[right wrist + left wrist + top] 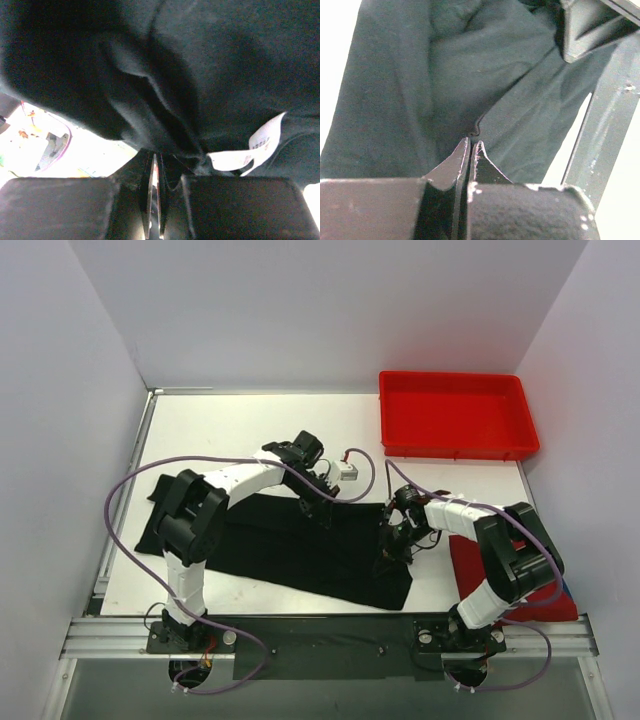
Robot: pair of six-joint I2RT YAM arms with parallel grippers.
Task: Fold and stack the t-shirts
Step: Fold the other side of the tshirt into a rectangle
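Note:
The large black t-shirt (290, 545) lies spread across the middle of the table. My left gripper (322, 508) is at its far edge, and in the left wrist view the left gripper (472, 143) is shut, pinching a fold of the black cloth (445, 75). My right gripper (390, 555) is at the shirt's right edge. In the right wrist view the right gripper (159, 159) is shut on bunched black cloth (210, 65) raised off the table, beside a white label (255, 145). The red t-shirt (470, 565) lies folded at the near right, partly under my right arm.
A rigid red tray (457, 450) stands at the far right corner. White walls close in the table on the left, back and right. A purple cable (130, 485) loops from the left arm over the table's left side.

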